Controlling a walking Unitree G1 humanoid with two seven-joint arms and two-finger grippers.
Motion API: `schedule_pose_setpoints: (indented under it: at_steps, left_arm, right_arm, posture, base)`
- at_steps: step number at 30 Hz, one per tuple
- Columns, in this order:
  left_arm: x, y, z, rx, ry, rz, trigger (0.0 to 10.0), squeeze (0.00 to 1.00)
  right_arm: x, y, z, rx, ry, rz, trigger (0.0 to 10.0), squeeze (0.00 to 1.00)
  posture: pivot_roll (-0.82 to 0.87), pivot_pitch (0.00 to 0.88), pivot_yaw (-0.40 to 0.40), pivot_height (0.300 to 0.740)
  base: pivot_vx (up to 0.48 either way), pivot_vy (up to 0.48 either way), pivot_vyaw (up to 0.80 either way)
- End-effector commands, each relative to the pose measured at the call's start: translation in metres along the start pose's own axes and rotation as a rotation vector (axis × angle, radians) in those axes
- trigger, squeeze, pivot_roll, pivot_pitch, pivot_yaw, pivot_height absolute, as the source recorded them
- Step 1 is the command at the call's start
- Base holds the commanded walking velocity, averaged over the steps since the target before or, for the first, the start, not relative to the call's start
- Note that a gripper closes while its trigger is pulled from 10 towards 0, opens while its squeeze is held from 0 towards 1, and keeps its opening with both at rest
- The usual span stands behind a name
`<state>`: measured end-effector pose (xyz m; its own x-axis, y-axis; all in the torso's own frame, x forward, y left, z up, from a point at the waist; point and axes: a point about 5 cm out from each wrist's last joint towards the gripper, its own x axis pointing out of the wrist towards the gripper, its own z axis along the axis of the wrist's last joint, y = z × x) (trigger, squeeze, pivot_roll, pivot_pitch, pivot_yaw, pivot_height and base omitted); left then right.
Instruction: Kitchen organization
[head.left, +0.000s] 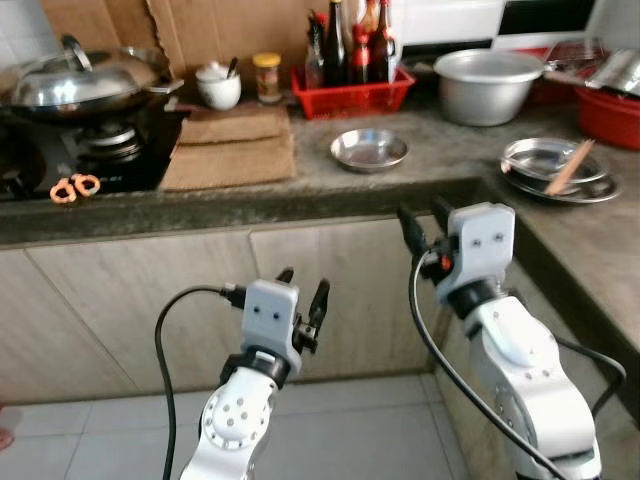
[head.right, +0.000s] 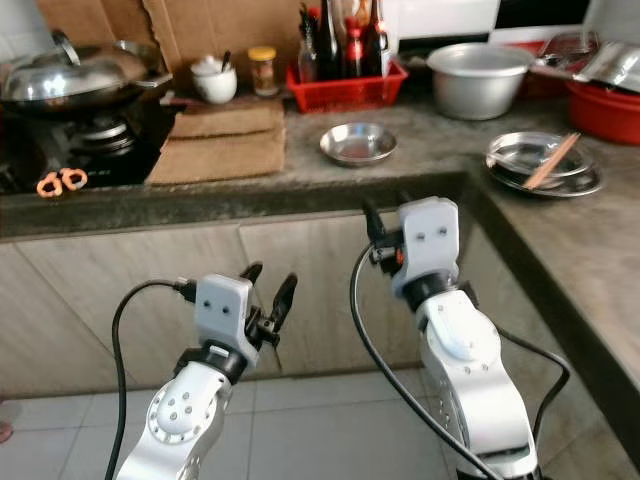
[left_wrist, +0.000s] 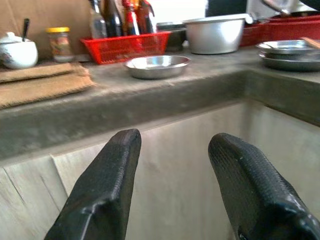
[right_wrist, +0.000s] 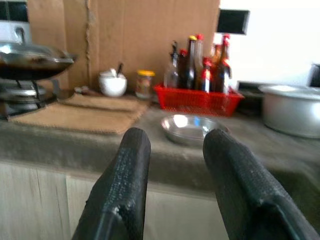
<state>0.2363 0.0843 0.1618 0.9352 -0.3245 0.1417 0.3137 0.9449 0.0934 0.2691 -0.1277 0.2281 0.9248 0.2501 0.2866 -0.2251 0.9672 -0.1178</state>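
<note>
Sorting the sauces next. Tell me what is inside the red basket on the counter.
The red basket holds several upright bottles, mostly dark glass, some with red caps. Their lower halves and the basket floor are hidden behind its wall, so smaller items cannot be ruled out.

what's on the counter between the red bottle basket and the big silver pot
A dark pan or bowl: it stands between the red basket and the big silver pot, towards the back, seen best in the left wrist view.

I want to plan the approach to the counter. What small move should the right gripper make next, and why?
Probably ease the right gripper forward toward the small steel bowl. It is open, holds nothing, and sits higher than the counter top, with the bowl straight ahead in its wrist view.
</note>
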Motion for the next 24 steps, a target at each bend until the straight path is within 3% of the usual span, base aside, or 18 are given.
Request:
schedule_pose_setpoints:
  at_steps: [1,24]
  left_arm:
    - [-0.0014,0.0046,-0.0009,0.015,0.006,0.015,10.0,0.0]
    - [0.0005,0.0059,-0.0024,0.009,0.01,0.016,10.0,0.0]
  right_arm:
    - [0.0026,0.0035,-0.0008,0.016,0.005,0.015,10.0,0.0]
    - [0.0093,0.0027,0.0007,0.028,-0.002,0.008,10.0,0.0]
  posture:
    - [0.08,0.062,-0.022,0.74]
    - [0.08,0.065,-0.02,0.74]
  base:
    - [0.48,0.0,0.0]
    - [0.476,0.0,0.0]
